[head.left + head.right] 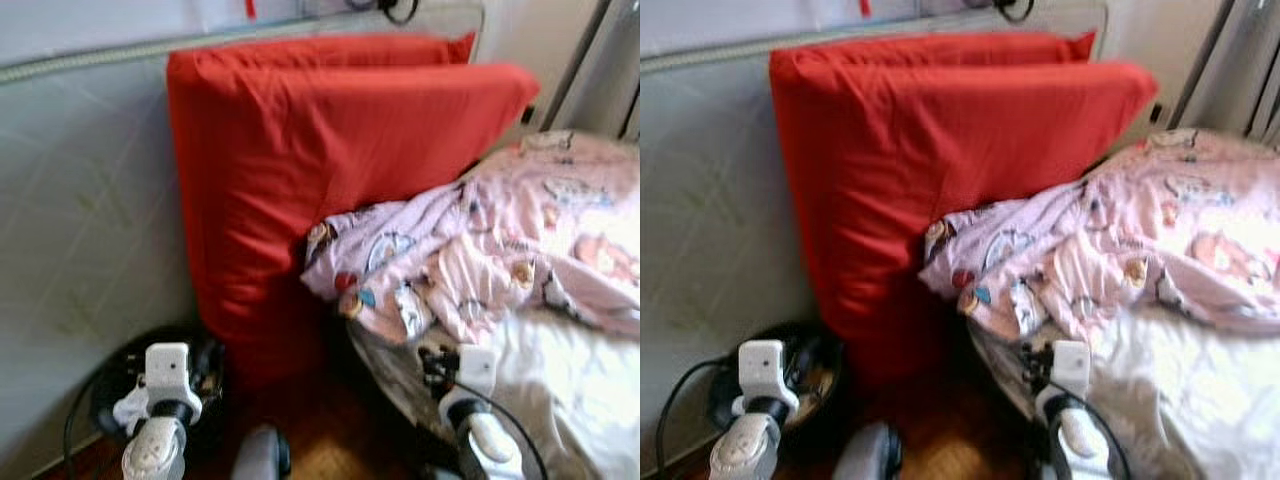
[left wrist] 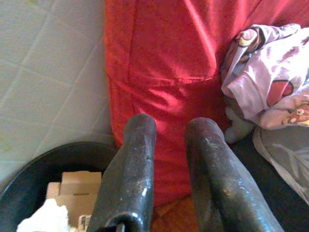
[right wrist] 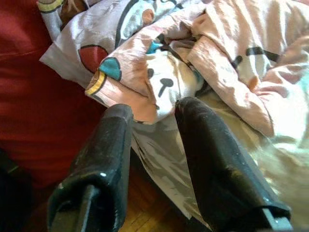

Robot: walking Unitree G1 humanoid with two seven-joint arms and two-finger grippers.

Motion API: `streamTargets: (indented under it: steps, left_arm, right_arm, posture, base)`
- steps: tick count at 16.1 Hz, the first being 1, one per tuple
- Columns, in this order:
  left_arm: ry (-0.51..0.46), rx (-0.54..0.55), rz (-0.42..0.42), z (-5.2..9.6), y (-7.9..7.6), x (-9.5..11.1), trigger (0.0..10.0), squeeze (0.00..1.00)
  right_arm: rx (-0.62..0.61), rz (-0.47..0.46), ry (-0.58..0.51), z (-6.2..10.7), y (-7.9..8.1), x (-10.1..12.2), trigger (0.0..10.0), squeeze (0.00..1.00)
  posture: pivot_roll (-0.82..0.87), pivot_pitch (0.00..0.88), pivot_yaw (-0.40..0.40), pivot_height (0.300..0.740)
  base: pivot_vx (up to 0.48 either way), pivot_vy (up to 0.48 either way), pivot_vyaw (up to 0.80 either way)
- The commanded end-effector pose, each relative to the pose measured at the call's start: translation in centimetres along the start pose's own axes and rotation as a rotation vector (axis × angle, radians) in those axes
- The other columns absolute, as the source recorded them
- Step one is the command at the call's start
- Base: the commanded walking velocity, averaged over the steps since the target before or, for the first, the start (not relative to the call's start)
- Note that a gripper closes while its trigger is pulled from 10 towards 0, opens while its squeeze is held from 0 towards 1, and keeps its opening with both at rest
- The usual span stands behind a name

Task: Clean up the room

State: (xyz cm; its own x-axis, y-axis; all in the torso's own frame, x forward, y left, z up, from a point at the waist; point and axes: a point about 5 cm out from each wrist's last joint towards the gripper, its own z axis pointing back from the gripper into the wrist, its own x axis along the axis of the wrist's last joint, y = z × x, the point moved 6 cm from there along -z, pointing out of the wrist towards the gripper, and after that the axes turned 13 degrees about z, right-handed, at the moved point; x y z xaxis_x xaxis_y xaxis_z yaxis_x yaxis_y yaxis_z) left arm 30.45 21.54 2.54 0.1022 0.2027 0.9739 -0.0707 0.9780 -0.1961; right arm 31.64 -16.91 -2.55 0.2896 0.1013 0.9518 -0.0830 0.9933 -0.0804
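Little of the tidying is looking done, by my judgement: the pink cartoon-print blanket (image 1: 480,255) is lying crumpled in a heap on the bed (image 1: 560,400), one bunched corner spilling over the bed's edge beside the red cushion (image 1: 300,170). That cushion is leaning upright against the pale quilted mattress (image 1: 80,220), its long axis running up and down, with its other half folded behind it, top edge running sideways toward the far side of the bed. The blanket's long run is stretching away from the red cushion across the bed, the loose corner pointing down toward the wooden floor (image 1: 320,430). A black bin (image 2: 43,164) holding cardboard and paper scraps is sitting at the foot of the red cushion.

I am holding my left gripper (image 2: 171,145) slightly parted and empty, aimed at the red cushion's lower part. My right gripper (image 3: 154,116) is likewise parted a little, gripping nothing, hovering just short of the blanket's hanging corner. Straightening the blanket seems to be what is left.
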Motion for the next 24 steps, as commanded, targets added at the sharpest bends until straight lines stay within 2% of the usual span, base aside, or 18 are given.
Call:
streamTargets:
  steps: [1,8,24]
  left_arm:
    - [-0.009,-0.010,0.010,-0.19,-0.28,0.36,10.0,0.00]
    - [-0.011,-0.014,0.014,-0.21,-0.36,0.41,10.0,0.00]
    - [-0.012,-0.029,0.017,-0.33,-0.65,0.47,10.0,0.00]
  right_arm:
    - [-0.013,-0.008,-0.009,-0.31,-0.30,0.44,10.0,0.00]
    - [-0.028,-0.011,-0.004,-0.40,-0.52,0.40,10.0,0.00]
    - [-0.008,-0.002,0.004,-0.60,-0.01,0.34,10.0,0.00]
  posture:
    - [0.06,0.000,0.019,0.631]
    - [0.06,0.000,0.019,0.631]
    - [0.06,0.000,0.026,0.631]
  base:
    - [0.000,0.000,0.00]
    - [0.035,0.000,0.00]
    - [0.365,0.000,0.00]
